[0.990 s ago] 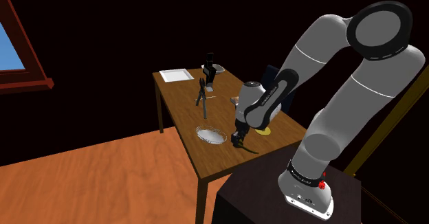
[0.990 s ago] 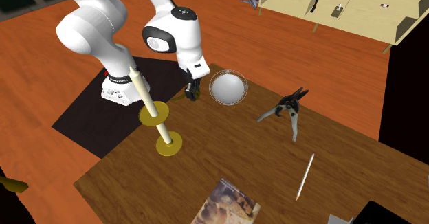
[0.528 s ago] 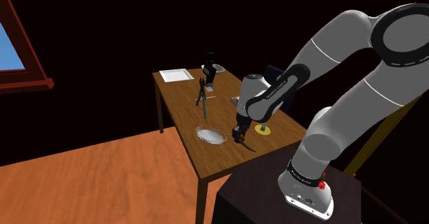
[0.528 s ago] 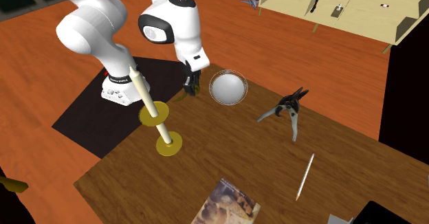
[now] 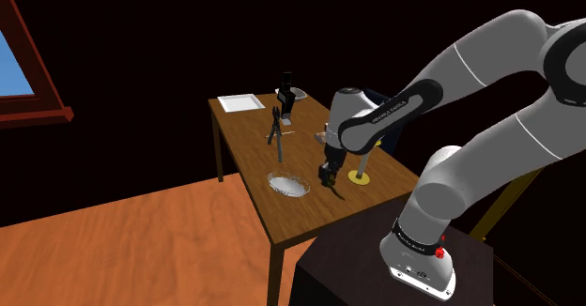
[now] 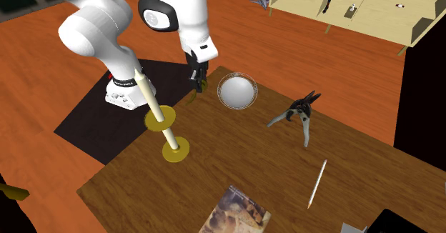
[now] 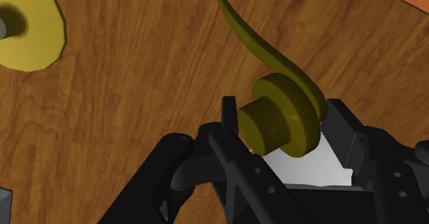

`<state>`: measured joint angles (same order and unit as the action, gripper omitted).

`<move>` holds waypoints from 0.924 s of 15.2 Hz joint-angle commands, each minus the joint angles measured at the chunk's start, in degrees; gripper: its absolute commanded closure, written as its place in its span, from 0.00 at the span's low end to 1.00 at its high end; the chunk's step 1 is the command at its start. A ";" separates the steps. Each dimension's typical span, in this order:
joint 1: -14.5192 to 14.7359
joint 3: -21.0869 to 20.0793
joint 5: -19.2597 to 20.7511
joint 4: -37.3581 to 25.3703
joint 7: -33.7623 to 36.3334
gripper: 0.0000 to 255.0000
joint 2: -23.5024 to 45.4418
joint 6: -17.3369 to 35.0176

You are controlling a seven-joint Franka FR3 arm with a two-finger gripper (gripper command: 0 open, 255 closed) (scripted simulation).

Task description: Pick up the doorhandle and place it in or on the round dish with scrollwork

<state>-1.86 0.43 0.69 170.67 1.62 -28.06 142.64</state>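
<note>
An olive-brass doorhandle (image 7: 278, 113), a round rose with a curved lever, sits clasped between my black fingers. My gripper (image 7: 283, 132) is shut on it and hangs a little above the wooden table (image 5: 299, 212). In the shoulder view the gripper (image 5: 327, 176) is just right of the round dish with a scrollwork rim (image 5: 288, 183). From the second exterior view the gripper (image 6: 196, 81) hovers left of that pale dish (image 6: 236, 91), with the lever (image 6: 191, 96) dangling below it.
A yellow stand with an upright pole (image 6: 166, 124) rises close behind the gripper, its base (image 7: 27, 23) on the table. Farther along lie a dark plier-like tool (image 6: 299, 113), a pale stick (image 6: 316, 184), a book (image 6: 235, 211) and a white tray (image 5: 239, 101).
The gripper has risen off the table with the doorhandle in it and shifted slightly away from the dish. The arm's upper links have swung outward.
</note>
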 commanded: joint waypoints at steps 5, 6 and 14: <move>0.06 -0.05 -0.08 -1.66 0.00 1.00 -5.87 -7.58; 0.07 -0.05 -0.09 -2.04 0.00 1.00 -6.68 -8.76; 2.95 -3.98 -2.00 -16.35 5.21 1.00 9.48 -6.91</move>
<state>0.56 -2.75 -1.01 156.75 5.71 -20.50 136.24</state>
